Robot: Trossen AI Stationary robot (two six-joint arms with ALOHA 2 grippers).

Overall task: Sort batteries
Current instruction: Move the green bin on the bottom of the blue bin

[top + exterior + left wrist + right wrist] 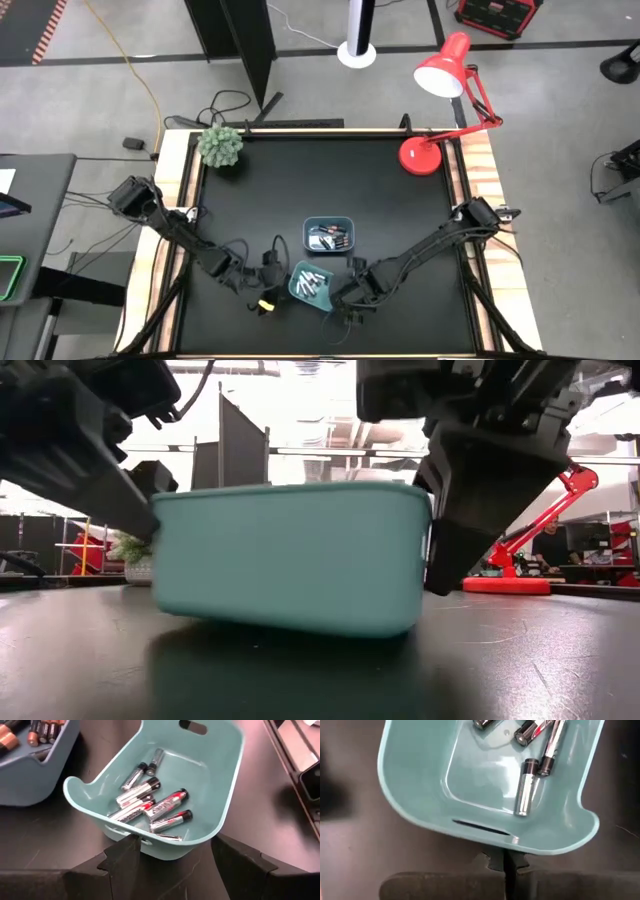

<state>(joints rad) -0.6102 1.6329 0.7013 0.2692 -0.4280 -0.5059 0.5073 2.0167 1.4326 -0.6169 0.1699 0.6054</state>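
A teal tray (308,285) lies near the table's front edge, holding several silver batteries (150,805) with dark and red ends. Behind it a blue tray (329,222) holds dark, copper-topped batteries (42,730). My left gripper (275,287) is at the teal tray's left end, open, with that end between its fingers. My right gripper (340,293) is shut at the tray's right end. In the low view the tray (290,560) stands between both grippers, its base on the table. My left gripper reaches slanting down from the table's left. One fingertip (131,842) lies against the teal tray's end wall (150,845), beside its slot handle; the other finger (235,855) stands off the corner. My right gripper's shut fingertips (495,862) are set against the tray's opposite end wall (490,842), just under the rim with the slot, coming steeply from above and the table's right.
A small green plant (220,145) stands at the far left corner and a red desk lamp (430,150) at the far right. The black tabletop has free room between them and the blue tray. Wooden rails (480,180) run along the table's sides.
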